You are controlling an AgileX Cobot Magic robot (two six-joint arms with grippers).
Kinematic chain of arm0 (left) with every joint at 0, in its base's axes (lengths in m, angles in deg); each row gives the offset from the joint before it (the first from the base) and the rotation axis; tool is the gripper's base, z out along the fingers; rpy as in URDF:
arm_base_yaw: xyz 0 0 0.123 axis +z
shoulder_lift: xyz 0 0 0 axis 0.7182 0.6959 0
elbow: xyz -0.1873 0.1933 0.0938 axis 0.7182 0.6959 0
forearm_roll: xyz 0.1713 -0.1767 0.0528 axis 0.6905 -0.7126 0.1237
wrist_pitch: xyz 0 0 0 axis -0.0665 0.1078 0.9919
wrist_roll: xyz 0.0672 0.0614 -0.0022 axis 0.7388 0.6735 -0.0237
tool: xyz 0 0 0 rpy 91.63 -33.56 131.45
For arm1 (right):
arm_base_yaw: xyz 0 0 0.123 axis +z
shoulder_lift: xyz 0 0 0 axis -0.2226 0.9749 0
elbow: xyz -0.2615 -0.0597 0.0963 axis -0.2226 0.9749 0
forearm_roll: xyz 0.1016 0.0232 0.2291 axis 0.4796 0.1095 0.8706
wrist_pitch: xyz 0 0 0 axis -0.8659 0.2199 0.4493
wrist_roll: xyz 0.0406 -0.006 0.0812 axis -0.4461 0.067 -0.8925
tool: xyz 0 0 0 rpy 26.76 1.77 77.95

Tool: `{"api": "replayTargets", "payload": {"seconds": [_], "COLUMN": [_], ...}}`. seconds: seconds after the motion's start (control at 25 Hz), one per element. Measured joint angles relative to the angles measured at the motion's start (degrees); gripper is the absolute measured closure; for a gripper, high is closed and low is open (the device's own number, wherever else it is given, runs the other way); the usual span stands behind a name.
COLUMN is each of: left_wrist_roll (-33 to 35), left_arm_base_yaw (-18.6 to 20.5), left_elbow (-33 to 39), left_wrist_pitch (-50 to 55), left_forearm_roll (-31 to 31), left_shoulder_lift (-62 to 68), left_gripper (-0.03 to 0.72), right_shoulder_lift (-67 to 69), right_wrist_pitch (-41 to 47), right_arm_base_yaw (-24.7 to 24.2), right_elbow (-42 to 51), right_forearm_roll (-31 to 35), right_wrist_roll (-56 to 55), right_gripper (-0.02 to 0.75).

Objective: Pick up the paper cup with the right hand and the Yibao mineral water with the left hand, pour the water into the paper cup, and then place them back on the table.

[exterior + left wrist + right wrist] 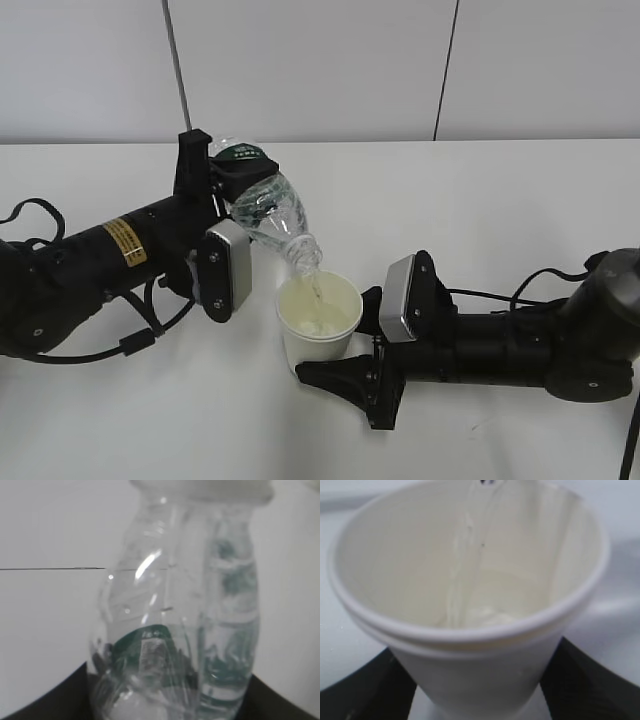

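Note:
My left gripper (232, 195), on the arm with the yellow sticker, is shut on the Yibao mineral water bottle (268, 210). The bottle is tilted with its open mouth down over the paper cup (320, 322). A thin stream of water (316, 292) runs into the cup, and water pools at the bottom (480, 615). In the left wrist view the clear ribbed bottle (180, 620) fills the frame. My right gripper (345, 360) is shut on the white paper cup (470, 675) and holds it upright. I cannot tell whether the cup touches the table (480, 210).
Black cables (540, 280) trail from both arms over the white table. A white panelled wall (320, 60) with dark vertical seams stands behind the table's far edge.

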Motion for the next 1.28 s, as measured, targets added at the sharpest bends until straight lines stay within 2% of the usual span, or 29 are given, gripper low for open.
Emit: {"api": "replayTargets", "payload": {"seconds": [0.08, 0.44, 0.64, 0.92, 1.12, 1.28], "left_wrist_roll": [-0.59, -13.34, -23.75, -44.43, -54.34, -58.77], "left_arm_base_yaw": [0.00, 0.00, -0.62, -1.66, -1.66, -1.66], "left_elbow": [0.00, 0.00, 0.00, 0.06, 1.90, 3.96], "left_wrist_pitch": [0.00, 0.00, 0.00, 0.00, -0.02, -0.02], "left_forearm_roll": [-0.75, -2.04, -2.04, -1.87, -4.53, -6.82], "left_shoulder_lift": [0.00, 0.00, 0.00, 0.00, 0.00, 0.00], "left_gripper": [0.317, 0.319, 0.319, 0.324, 0.324, 0.324], "right_shoulder_lift": [0.00, 0.00, 0.00, 0.00, 0.00, -0.12], "right_wrist_pitch": [0.00, 0.00, 0.00, 0.00, 0.00, 0.00], "right_arm_base_yaw": [0.00, 0.00, 0.00, 0.00, 0.00, 0.00], "right_elbow": [0.00, 0.00, 0.00, 0.00, 0.00, 0.36], "right_forearm_roll": [0.00, 0.00, 0.00, 0.00, 0.00, 0.00], "right_wrist_roll": [0.00, 0.00, 0.00, 0.00, 0.00, 0.00], "right_gripper": [0.190, 0.190, 0.190, 0.190, 0.190, 0.190]}}
